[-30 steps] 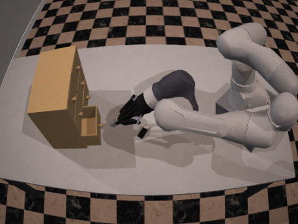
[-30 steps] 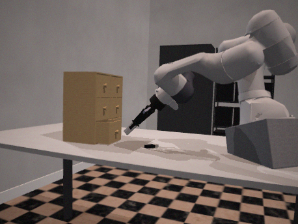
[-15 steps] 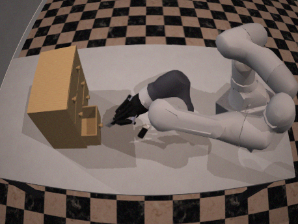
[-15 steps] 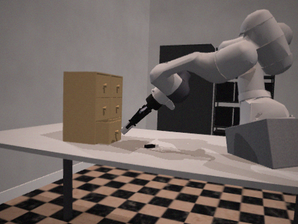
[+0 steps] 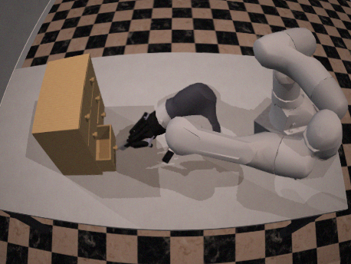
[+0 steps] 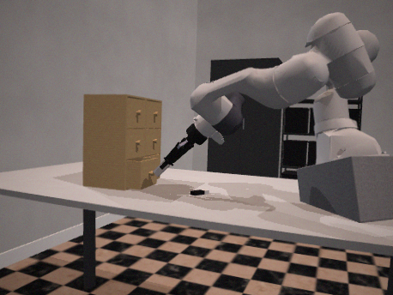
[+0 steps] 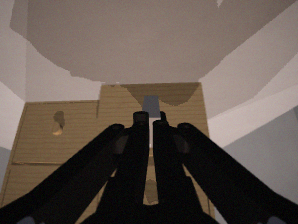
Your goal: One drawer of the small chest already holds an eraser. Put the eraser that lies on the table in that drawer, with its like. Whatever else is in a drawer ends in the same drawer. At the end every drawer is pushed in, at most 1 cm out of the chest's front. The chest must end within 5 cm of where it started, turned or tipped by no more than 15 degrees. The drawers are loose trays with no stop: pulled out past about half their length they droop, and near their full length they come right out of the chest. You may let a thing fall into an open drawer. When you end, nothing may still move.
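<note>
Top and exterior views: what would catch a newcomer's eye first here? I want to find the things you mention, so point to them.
The tan chest (image 5: 63,96) (image 6: 105,141) (image 7: 37,135) stands out first, at the far end of the table from the arm's base, with one bottom drawer (image 5: 103,150) (image 6: 139,173) (image 7: 175,95) pulled out. Next comes the big pale arm (image 5: 218,142) (image 6: 257,87), reaching over the table, its black gripper (image 5: 120,148) (image 6: 156,173) (image 7: 151,106) shut at that drawer's front. A small black-and-white eraser (image 5: 168,156) (image 6: 198,192) lies on the table below the arm.

Since earlier views, we've brought closed gripper (image 5: 120,147) (image 6: 157,172) (image 7: 151,106) forward and down, toward chest (image 5: 63,92) (image 6: 105,141) (image 7: 37,142). Gap to knob (image 5: 115,147) (image 6: 151,173) of bottom drawer (image 5: 111,142) (image 6: 139,171) (image 7: 185,117) gone: our fingertips now at knob. Drawer slid slightly inward, less of it sticking out. Our arm (image 5: 214,143) (image 6: 257,81) reaches farther chestward, elbow-like bend above gripper shifted same way.
</note>
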You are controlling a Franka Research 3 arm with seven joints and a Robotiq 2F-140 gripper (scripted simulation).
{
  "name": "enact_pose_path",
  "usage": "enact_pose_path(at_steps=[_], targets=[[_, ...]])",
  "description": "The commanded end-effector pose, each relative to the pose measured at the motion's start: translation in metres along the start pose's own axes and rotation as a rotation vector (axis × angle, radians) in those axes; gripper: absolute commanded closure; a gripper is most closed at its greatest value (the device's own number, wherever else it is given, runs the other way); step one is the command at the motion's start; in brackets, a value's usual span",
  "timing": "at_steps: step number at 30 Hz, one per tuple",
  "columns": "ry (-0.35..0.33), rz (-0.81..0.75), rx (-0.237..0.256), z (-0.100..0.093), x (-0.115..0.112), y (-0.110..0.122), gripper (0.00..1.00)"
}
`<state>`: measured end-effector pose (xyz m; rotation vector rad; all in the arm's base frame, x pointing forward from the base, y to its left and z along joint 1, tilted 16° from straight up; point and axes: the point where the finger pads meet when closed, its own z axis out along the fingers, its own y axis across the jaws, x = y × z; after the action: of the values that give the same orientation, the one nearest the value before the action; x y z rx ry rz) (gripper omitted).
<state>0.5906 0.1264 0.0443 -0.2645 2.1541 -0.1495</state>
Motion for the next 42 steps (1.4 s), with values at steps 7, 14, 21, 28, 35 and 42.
enact_pose_path(at_steps=[7,14,21,28,35,42], targets=[[0.002,-0.016,0.0,0.013,-0.013,0.0,1.0],[0.002,-0.016,0.0,0.019,-0.019,0.0,1.0],[0.002,-0.016,0.0,0.026,-0.026,0.0,1.0],[0.002,-0.016,0.0,0.031,-0.031,0.0,1.0],[0.002,-0.016,0.0,0.035,-0.035,0.0,1.0],[0.002,-0.016,0.0,0.037,-0.037,0.0,1.0]])
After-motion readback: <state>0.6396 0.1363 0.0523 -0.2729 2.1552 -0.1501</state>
